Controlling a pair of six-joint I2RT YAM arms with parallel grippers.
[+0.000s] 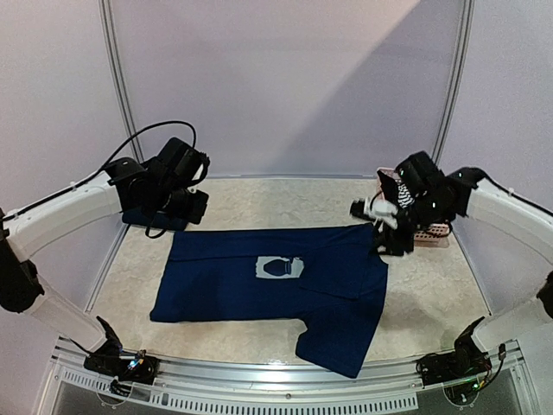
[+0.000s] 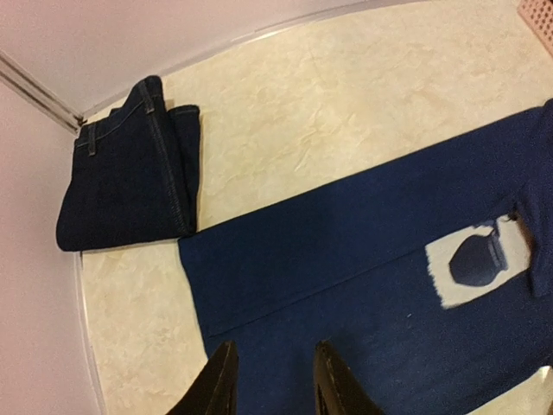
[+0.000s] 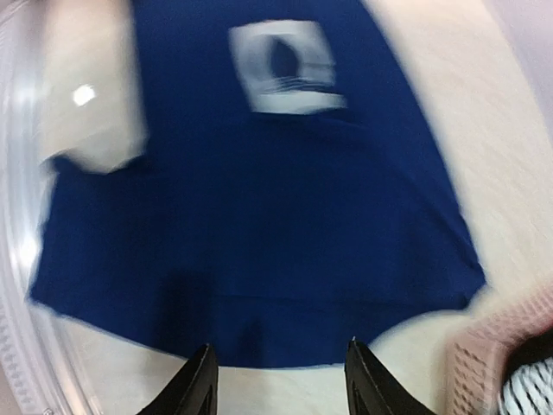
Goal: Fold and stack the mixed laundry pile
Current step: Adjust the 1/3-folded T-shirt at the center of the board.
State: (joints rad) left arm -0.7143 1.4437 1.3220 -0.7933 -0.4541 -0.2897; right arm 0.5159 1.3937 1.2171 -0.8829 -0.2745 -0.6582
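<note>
The large navy T-shirt (image 1: 276,281) lies spread across the middle of the table, its pale print (image 1: 281,268) facing up and its top edge folded over. A folded dark denim piece (image 2: 130,177) rests at the back left corner. My left gripper (image 2: 272,380) hovers open near the folded denim piece, nothing between its fingers (image 2: 216,385). My right gripper (image 3: 281,380) stands open just off the shirt's right edge (image 3: 259,259), empty. A black-and-white striped piece (image 3: 529,389) sits in the pink basket.
The pink perforated basket (image 1: 432,232) stands at the right, close behind my right gripper (image 1: 386,235). A raised metal rim (image 1: 285,367) runs along the table's front edge, and white walls close in the back and sides. My left gripper (image 1: 192,207) hangs near the back left corner.
</note>
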